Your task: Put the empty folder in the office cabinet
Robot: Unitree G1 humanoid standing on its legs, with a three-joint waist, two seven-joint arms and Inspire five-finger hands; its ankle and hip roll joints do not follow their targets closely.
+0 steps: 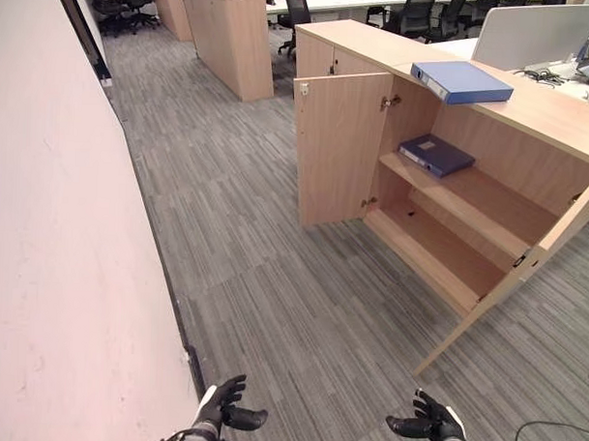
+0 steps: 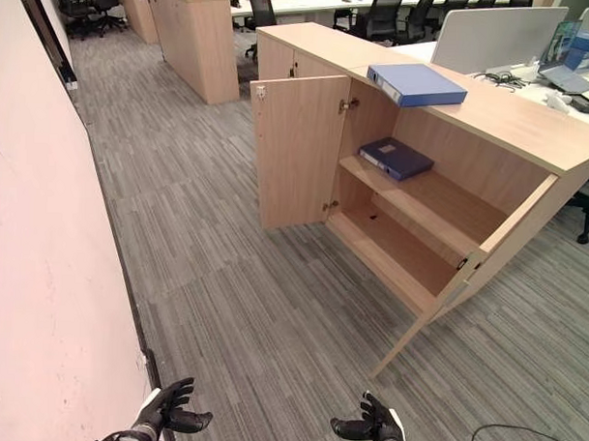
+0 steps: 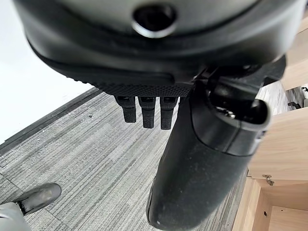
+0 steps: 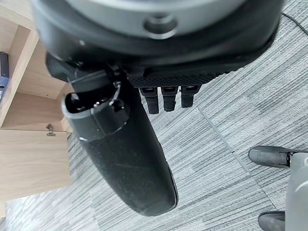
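Folder-handling has not begun: our left hand [image 1: 226,408] and right hand [image 1: 431,423] hang low over the grey striped carpet [image 1: 273,278], both with fingers loosely spread and holding nothing; each wrist view shows relaxed dark fingers and a thumb with bare carpet beyond.

Well ahead of us stands the office cabinet [image 1: 489,203], pale wood laminate, both doors swung open, the right door nearest us. A dark blue binder [image 1: 436,154] already lies flat on its upper shelf; the lower shelf [image 1: 434,247] looks bare.

On the counter [image 1: 550,113] formed by the cabinet top lies the light blue folder [image 1: 462,81], flat, spine towards us, a corner just over the front edge. We judge it to be the empty one: light, stiff board, smooth and somewhat slippery. We would pinch it near the spine, where it is thickest and will not flop open, or support it from beneath with both hands.
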